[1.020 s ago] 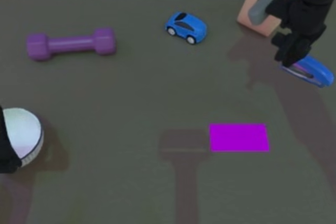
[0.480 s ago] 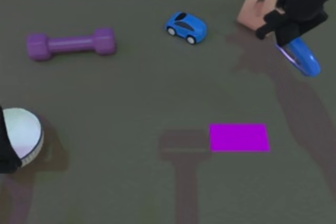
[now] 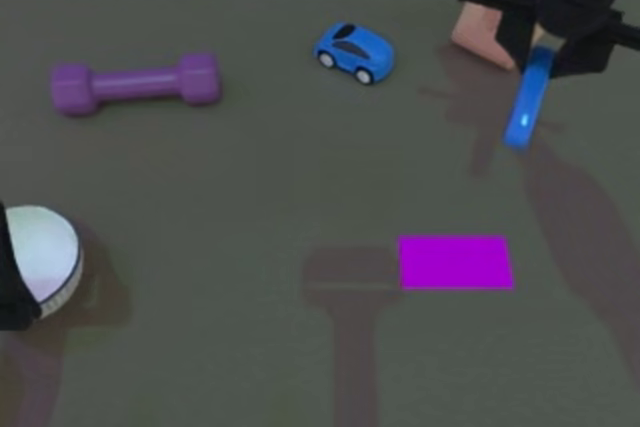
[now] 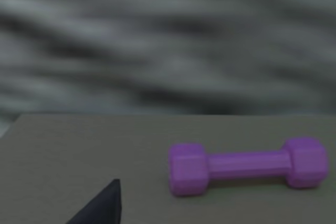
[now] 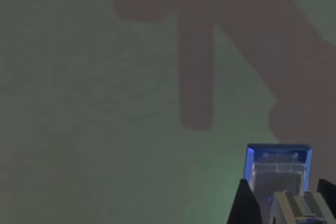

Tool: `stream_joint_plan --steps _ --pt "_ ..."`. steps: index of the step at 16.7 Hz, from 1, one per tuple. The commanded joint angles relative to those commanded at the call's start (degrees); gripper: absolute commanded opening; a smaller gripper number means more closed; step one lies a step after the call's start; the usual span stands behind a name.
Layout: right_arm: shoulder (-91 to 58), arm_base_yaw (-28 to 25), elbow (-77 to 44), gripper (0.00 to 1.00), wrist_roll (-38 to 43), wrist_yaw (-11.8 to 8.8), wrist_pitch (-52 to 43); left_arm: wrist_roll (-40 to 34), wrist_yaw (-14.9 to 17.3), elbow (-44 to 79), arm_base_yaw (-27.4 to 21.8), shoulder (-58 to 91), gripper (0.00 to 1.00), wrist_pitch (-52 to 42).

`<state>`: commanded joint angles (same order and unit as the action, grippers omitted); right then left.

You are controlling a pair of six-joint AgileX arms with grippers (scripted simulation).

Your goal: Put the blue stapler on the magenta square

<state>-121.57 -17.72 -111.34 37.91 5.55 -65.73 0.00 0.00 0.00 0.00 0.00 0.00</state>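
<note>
Blue stapler (image 3: 525,105) lengthwise top-to-bottom, right tool (image 3: 545,47) gripping

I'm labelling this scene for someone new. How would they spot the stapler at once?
Look to the far right corner of the grey-brown table, beside the tan block. There the right gripper holds the slim bright-blue stapler lifted above the table, clear of the flat magenta square. Unlike the blue toy car, it has no wheels or windows.

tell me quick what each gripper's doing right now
Right gripper: shut on the blue stapler, held above the table.
Left gripper: parked at the table's left edge.
</note>
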Motion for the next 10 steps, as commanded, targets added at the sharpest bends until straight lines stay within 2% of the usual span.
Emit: stream_joint_plan --steps 5,10 --pt "3.35 -2.03 7.87 0.00 32.96 -0.43 -0.39 0.00 0.00 0.00 0.00 0.00 1.00 0.00" --pt "7.53 -3.84 15.42 0.00 57.33 -2.27 -2.02 0.00 0.00 0.00 0.00 0.00 1.00 0.00"
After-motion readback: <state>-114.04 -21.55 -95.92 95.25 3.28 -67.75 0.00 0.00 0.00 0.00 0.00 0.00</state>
